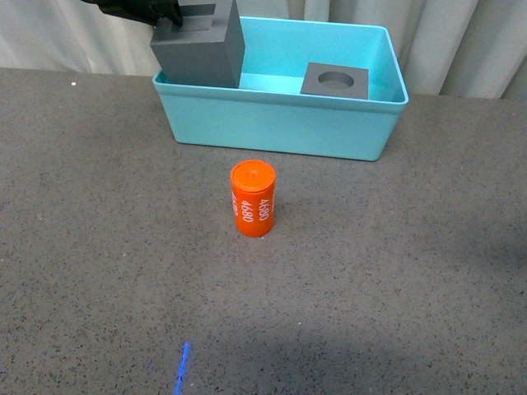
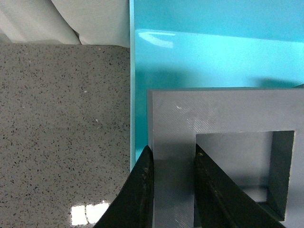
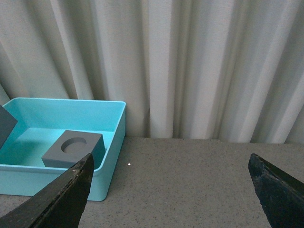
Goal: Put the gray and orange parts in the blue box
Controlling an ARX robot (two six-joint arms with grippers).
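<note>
Your left gripper (image 2: 172, 151) is clamping the matte gray, square-recessed cube (image 1: 202, 53), upper left, at the box (image 1: 280, 119); your right gripper (image 3: 171, 161) is gaping.

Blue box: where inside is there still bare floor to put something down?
The box floor is bare in the middle, between the held cube in the left gripper and the round-holed cube at the right end. The right end is crowded.

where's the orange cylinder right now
In the front view the orange cylinder stands upright on the table, outside the blue box and just in front of its near wall, roughly mid-frame.
</note>
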